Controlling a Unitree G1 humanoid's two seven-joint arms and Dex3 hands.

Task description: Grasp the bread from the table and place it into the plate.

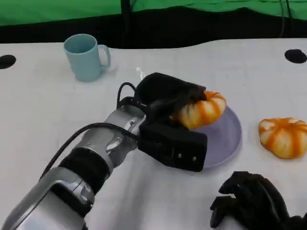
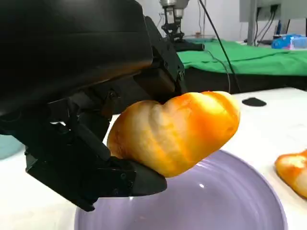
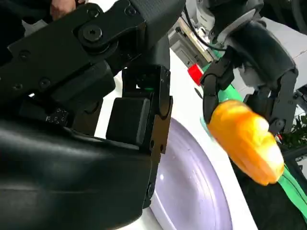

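Observation:
My left hand grips an orange-and-white striped bread and holds it just above the purple plate, over its far left part. In the left wrist view the bread sits between the black fingers, clear of the plate beneath. The right wrist view shows the same bread in the left hand above the plate. My right hand is held above the table's near right, fingers curled in, holding nothing.
A second striped bread lies on the white table just right of the plate. A light blue mug stands at the far left. Black round marks sit near the table's far edge, with green cloth behind.

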